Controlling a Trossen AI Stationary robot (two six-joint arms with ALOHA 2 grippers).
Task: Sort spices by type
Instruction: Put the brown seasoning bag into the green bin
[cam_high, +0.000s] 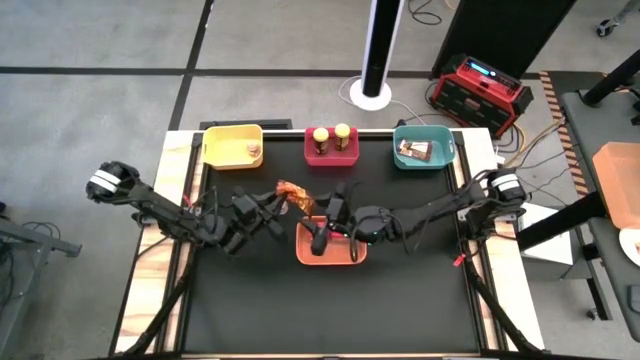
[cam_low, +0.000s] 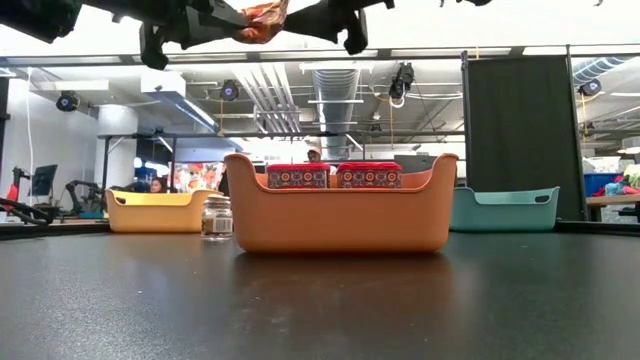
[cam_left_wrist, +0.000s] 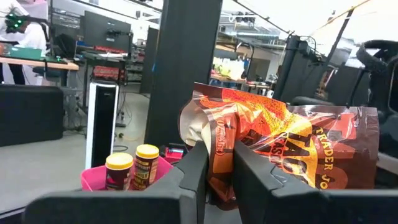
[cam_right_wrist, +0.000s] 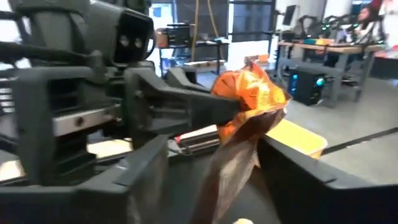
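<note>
Black table with four trays

grey floor, ceiling ducts, dark curtain

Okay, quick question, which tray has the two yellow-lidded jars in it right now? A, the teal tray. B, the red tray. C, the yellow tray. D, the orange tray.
B: from above, both yellow-lidded jars stand side by side inside the red tray at the back middle of the table, and the left wrist view shows them in it too.
</note>
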